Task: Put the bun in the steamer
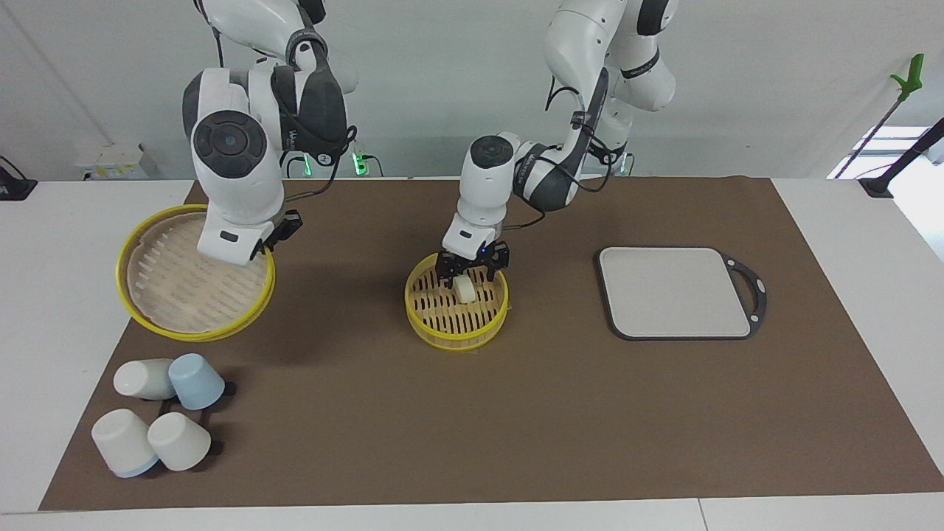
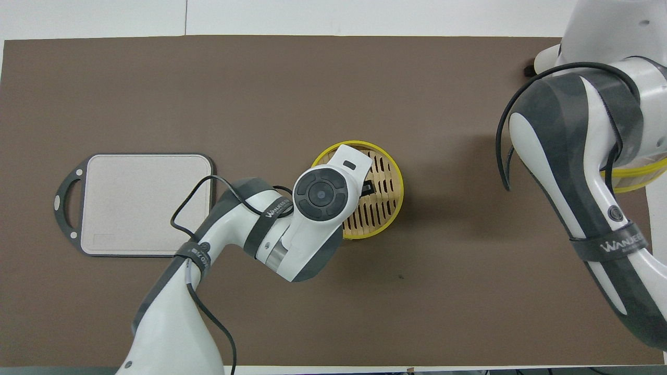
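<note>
Looking at the facing view first: the small cream-white rounded bun [image 1: 464, 289] sits on the slatted floor of the round yellow-rimmed steamer basket [image 1: 455, 329], toward the part of the floor nearer the robots. Left hand [image 1: 473, 266] is directly over it, fingers spread wide w/ the bun just below and between the tips; looks apart from both, so I'd judge it let go. Bun is oblong, long axis roughly front to back. Left arm is by far the nearer one. Right hand [image 1: 243, 249] hangs at the right arm's end of the bench, gripping the shallow slatted yellow-rimmed lid [image 1: 193, 291] by its edge, tilted. Four upturned white and blue cups [image 1: 158, 413] lie on the brown mat; grey rectangular board [image 1: 675, 292] holds nothing.

Overhead view: left arm's wrist covers the basket's nearer half [image 2: 388, 203]; bun hidden. Only a sliver of lid rim [image 2: 633, 177] shows by the right arm. Board [image 2: 146, 203] bare.

Next, probably: lift straight up, clear of the rim.
</note>
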{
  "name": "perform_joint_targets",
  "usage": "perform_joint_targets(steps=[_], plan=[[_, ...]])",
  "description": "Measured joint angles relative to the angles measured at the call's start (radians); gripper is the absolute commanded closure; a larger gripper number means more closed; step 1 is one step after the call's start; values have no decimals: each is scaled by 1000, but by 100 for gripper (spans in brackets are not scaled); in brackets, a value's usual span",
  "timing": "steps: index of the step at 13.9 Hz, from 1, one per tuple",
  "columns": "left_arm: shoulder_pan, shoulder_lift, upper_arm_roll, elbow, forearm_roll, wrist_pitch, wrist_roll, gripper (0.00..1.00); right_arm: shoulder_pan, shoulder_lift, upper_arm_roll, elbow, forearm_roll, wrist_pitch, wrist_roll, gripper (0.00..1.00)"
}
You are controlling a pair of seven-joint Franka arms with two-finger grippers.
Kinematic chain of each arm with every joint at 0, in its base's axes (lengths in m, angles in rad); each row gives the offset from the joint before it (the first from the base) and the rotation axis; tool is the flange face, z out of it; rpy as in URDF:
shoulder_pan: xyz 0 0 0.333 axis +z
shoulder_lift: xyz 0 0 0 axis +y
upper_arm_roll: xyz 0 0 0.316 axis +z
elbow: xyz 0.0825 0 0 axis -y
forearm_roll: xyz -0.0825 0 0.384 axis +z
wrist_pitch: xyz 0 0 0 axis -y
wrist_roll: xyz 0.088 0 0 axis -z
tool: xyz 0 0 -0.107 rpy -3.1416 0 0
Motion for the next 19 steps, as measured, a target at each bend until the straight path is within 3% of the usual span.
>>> perform_joint_targets(steps=[3, 6, 11, 14, 19], plan=[[162, -149, 8, 9, 5, -249, 160, 0, 0, 0, 0, 0, 26, 10, 1, 100], [370, -271, 17, 11, 6, -404, 383, 0, 51, -2, 9, -17, 172, 145, 162, 100], [618, -352, 24, 57, 14, -599, 801, 0, 442, 22, 22, -98, 205, 513, 768, 100], [649, -395, 22, 63, 63, -652, 897, 0, 530, 98, 21, -118, 209, 654, 908, 100], [649, -421, 12, 63, 79, -686, 921, 0, 522, 141, 7, -160, 209, 718, 912, 100]])
